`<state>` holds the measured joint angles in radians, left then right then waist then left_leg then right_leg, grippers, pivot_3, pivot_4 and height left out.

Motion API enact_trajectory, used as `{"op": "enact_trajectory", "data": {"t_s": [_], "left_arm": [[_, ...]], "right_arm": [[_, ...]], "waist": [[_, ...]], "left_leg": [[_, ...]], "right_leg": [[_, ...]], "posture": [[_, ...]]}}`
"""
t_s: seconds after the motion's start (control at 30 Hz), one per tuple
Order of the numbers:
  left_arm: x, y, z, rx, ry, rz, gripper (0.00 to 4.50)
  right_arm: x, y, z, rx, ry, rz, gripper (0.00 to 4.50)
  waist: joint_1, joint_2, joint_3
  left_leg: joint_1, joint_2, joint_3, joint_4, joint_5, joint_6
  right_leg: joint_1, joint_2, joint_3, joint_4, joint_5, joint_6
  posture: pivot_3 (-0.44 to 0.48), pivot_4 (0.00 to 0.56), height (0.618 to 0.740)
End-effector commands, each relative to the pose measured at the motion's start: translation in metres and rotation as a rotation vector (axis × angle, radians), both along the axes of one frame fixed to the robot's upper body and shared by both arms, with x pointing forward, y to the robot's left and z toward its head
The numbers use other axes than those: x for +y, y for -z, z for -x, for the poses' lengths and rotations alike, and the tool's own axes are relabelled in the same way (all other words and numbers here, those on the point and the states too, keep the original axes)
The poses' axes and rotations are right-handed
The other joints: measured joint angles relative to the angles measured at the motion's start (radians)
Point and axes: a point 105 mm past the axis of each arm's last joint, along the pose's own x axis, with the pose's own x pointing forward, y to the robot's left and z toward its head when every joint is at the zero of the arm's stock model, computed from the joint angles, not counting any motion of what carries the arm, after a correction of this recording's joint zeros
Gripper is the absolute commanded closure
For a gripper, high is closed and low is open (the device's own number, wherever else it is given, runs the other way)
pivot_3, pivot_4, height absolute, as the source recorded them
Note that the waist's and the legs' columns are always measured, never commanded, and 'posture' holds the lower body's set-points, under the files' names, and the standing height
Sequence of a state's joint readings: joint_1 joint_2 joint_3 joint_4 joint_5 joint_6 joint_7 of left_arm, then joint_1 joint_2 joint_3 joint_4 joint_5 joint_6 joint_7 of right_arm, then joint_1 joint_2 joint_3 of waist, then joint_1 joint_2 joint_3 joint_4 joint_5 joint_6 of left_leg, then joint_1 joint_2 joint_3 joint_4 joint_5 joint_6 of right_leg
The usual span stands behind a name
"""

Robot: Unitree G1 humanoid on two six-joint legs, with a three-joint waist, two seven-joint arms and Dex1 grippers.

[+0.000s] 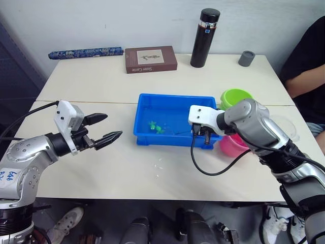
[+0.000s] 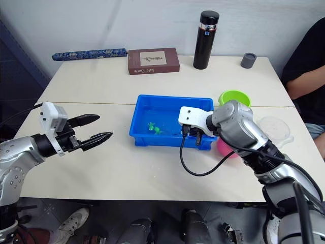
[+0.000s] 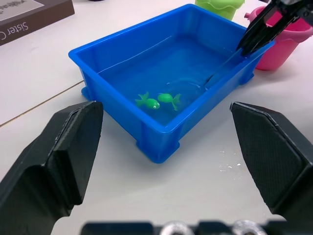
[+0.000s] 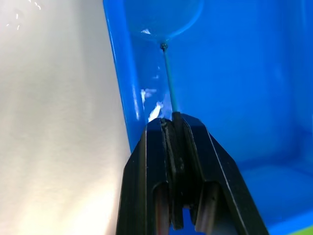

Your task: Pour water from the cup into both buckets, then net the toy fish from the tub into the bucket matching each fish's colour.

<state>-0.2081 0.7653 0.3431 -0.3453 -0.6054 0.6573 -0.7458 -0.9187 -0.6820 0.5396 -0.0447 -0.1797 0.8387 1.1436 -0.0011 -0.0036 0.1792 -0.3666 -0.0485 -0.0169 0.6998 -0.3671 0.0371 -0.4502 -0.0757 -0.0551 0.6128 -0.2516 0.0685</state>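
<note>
Table [image 1: 101, 168] carried every item, with the tub [image 1: 152, 138] as landmark near its middle. Tub held shallow water and two green toy fish [image 3: 159, 100], lying side by side toward its near wall on the robot's left half; no pink fish could be made out. Beyond the tub's right end stood the green bucket [image 1: 236, 96] at the far corner and the pink bucket [image 1: 231, 145] at the near corner, the pink one partly hidden by the right arm. The clear cup [image 2: 277, 127] sat further right of both buckets. Behind the tub, well apart, were a brown book [image 1: 151, 59], a black flask [image 1: 205, 37], a small grey cup [image 1: 247, 58] and a rolled blue bundle [image 1: 85, 52].

Right gripper [image 4: 175, 122] hung over the tub's near right corner, its fingers pinched tight on the thin handle of the net [image 3: 183, 85]. The handle ran from that corner down into the water, so the hoop lay submerged just right of the two fish. The fish therefore lay to the robot's left of the hoop, roughly along the tub's long axis, and the right arm was judged the nearer and working one.

Left gripper [image 1: 104, 129] hovered left of the tub, apart from it, jaws spread wide and holding nothing.
</note>
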Motion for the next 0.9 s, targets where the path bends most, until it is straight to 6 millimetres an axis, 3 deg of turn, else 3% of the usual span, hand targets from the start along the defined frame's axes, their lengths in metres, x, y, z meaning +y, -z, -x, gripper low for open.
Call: {"op": "enact_trajectory", "data": {"t_s": [0.03,0.47,0.9], "left_arm": [[-0.001,-0.012,0.005,-0.047,0.014,-0.008,0.03],[0.001,-0.015,0.004,-0.052,0.037,-0.023,0.03],[0.001,-0.018,-0.001,-0.069,0.064,-0.036,0.03]], "right_arm": [[0.011,-0.005,-0.003,0.004,0.040,-0.056,4.50],[0.008,-0.037,0.002,0.100,0.147,-0.299,4.50],[-0.014,-0.060,0.004,0.078,0.200,-0.395,4.50]], "waist": [[-0.001,0.000,0.000],[-0.001,0.000,0.000],[0.000,0.000,0.000]], "left_leg": [[0.000,0.000,0.000,0.000,0.000,0.000],[0.000,0.000,0.000,0.000,0.000,0.000],[-0.001,0.000,0.000,0.000,0.000,0.000]], "right_leg": [[0.000,0.000,0.000,0.000,0.000,0.000],[-0.001,0.000,0.000,0.001,0.000,0.000],[-0.001,0.000,0.000,0.000,0.000,0.000]], "posture": [[0.000,0.150,0.739],[0.000,0.150,0.739],[0.000,0.150,0.739]]}}
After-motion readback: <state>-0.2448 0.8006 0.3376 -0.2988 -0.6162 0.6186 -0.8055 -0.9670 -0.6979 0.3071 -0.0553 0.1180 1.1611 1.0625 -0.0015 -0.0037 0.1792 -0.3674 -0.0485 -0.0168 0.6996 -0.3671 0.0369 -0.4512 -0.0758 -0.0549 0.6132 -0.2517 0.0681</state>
